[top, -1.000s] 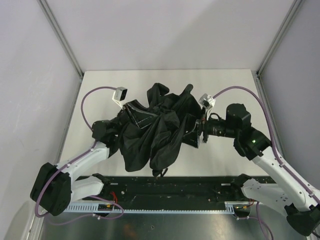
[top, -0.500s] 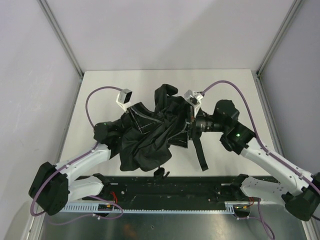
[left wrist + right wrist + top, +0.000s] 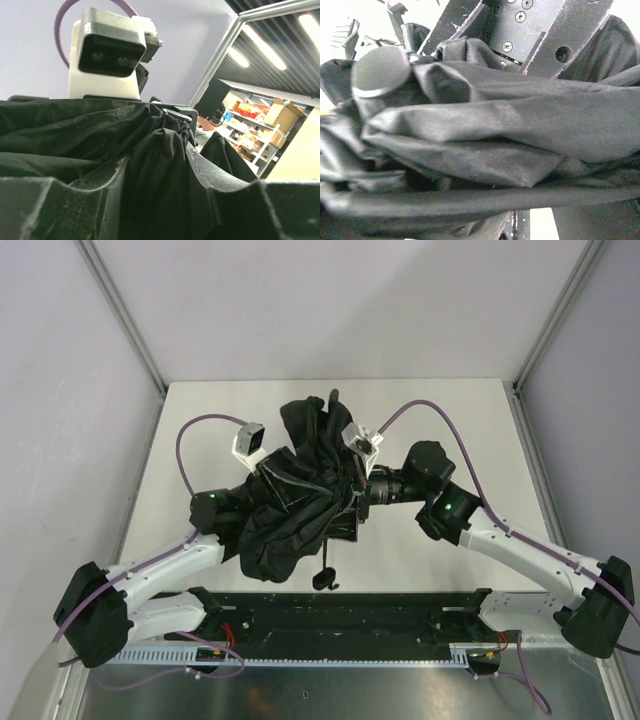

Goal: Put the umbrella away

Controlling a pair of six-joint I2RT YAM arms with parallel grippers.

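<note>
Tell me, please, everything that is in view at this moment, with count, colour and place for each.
umbrella: one, black, collapsed fabric bunched over the table's middle, between the two end effectors
table: one, white, under the umbrella
cables: two, purple, one looping from each wrist
wrist cameras: two, white, either side of the umbrella's far part
arms: two, white and black, reaching in from the near edge
left end effector: one, black, fabric pinched between its fingers
right end effector: one, black, pressed into the fabric; grip unclear
</note>
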